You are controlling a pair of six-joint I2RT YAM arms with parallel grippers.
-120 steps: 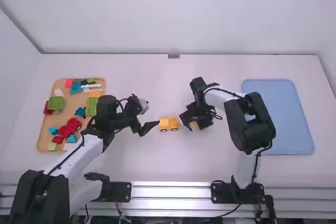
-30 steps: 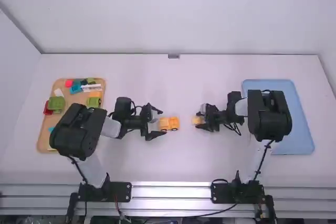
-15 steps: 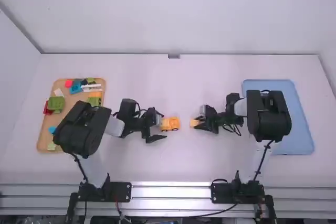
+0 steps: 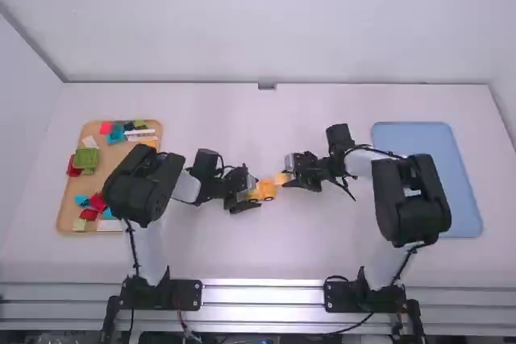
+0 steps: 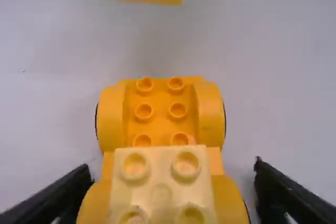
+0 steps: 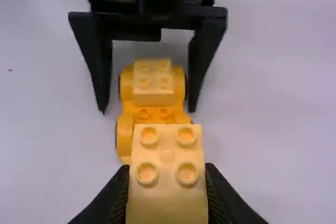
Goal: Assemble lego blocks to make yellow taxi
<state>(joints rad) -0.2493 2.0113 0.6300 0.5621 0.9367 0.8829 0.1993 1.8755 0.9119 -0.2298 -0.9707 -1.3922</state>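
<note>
My left gripper (image 4: 248, 194) is at the yellow-orange wheeled car base (image 4: 268, 190) near the table's middle. In the left wrist view its open fingers (image 5: 173, 192) stand either side of the car base (image 5: 160, 109), whose rear carries a pale yellow block (image 5: 161, 182). My right gripper (image 4: 289, 179) holds another pale yellow block (image 4: 281, 177) just right of the car. In the right wrist view the right gripper (image 6: 167, 195) is shut on this studded block (image 6: 167, 156), which overlaps the car's near end.
A wooden tray (image 4: 64, 207) with several coloured blocks lies at the left, partly behind the left arm. A blue tray (image 4: 419, 138) is at the right, with the right arm over its near left part.
My left gripper has moved right, around the car base. My right gripper first drew back right and has since come left with its block, close to the car.
</note>
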